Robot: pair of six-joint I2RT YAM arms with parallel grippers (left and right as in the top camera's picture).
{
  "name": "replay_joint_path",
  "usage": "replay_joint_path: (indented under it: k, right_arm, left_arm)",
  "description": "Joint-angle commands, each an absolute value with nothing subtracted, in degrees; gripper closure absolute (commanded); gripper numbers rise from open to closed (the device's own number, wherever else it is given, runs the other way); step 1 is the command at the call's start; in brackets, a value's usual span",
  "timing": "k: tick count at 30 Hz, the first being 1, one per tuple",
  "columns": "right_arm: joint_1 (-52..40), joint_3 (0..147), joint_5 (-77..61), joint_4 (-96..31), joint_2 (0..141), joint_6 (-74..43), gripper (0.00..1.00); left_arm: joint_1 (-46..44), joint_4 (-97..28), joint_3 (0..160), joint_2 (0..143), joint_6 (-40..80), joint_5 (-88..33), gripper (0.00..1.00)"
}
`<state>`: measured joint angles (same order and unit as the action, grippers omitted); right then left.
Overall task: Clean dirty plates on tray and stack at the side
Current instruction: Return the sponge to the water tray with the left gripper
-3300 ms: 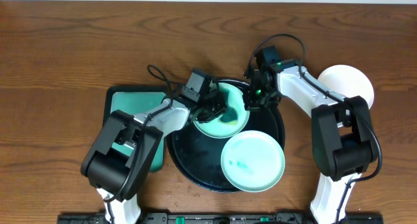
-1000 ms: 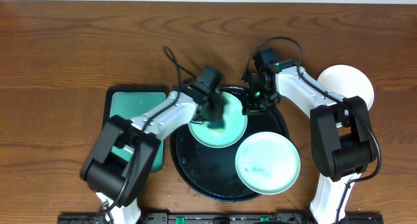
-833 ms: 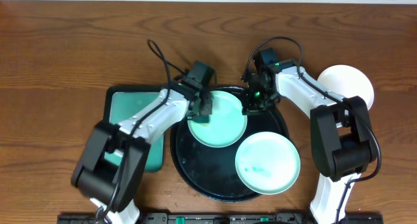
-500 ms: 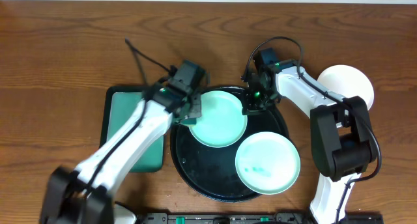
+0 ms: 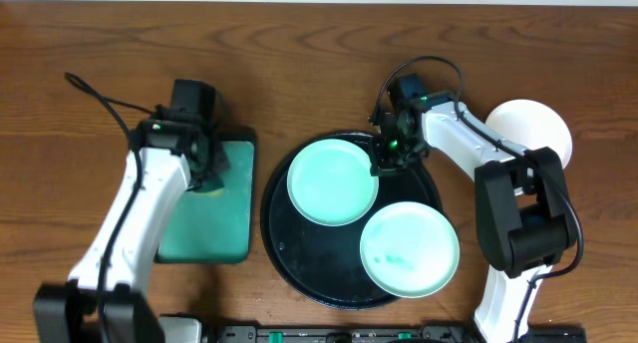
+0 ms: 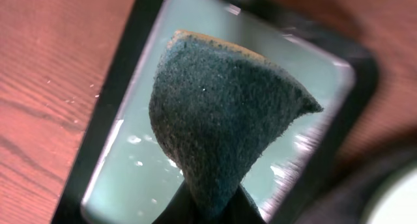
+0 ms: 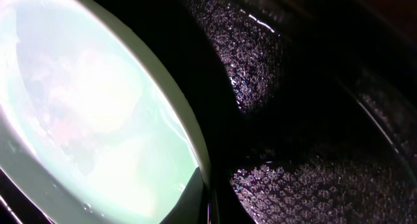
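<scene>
Left claw [image 5: 205, 168]: closed tight on a dark green sponge [image 6: 221, 113], which is pinched at its narrow end. The sponge fans out wide away from the fingers, and a tan edge is seen at its top. The sponge is held over the far half of the teal tray [image 5: 204, 231]. Contact with the tray can't be told. Water droplets are seen on the tray floor in the left wrist view.

Right claw [image 5: 388, 156]: closed down on the right rim of the far mint plate [image 5: 332, 181]. One fingertip [image 7: 190, 196] is seen on the plate's inner edge. The other finger is lost against the dark tray.

The far mint plate is seated in the far-left part of the black tray [image 5: 299, 255]. Its face is seen wet and glossy in the right wrist view.

The near mint plate [image 5: 411, 245] is set in the near-right part of the same tray, just beside the far one. Its edge is carried over the tray's right rim, and a faint green smear is seen left of its centre.

The white plate [image 5: 535, 124] is placed on the wooden surface [image 5: 100, 64], right of the black tray and partly hidden behind the right arm.

The teal tray is set left of the black tray, just apart from it.
</scene>
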<state>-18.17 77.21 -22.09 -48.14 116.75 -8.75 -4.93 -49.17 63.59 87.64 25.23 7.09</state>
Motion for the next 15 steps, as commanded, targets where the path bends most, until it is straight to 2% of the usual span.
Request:
replay_joint_path:
  k: [1, 7, 13, 14, 15]
  right_arm:
    - [-18.00, 77.06, -19.99, -47.11, 117.51, -9.61, 0.99]
    - [-17.98, 77.06, -19.97, -47.29, 117.51, -9.56, 0.99]
    - [-17.98, 77.06, -19.97, -47.31, 117.51, -9.54, 0.99]
    - [-18.00, 77.06, -19.97, -47.31, 117.51, -9.52, 0.99]
    - [-18.00, 77.06, -19.99, -47.29, 117.51, -9.32, 0.99]
  left_arm:
    - [-3.44, -47.22, 61.45, 93.82, 24.08, 7.75, 0.93]
    - [-3.44, -43.57, 61.28, 103.35, 25.43, 6.02, 0.93]
    - [-3.44, -42.57, 61.36, 103.37, 26.04, 6.02, 0.93]
    - [-3.44, -42.81, 61.36, 103.13, 26.04, 6.02, 0.87]
    - [-3.44, -43.33, 61.36, 102.74, 26.06, 6.02, 0.71]
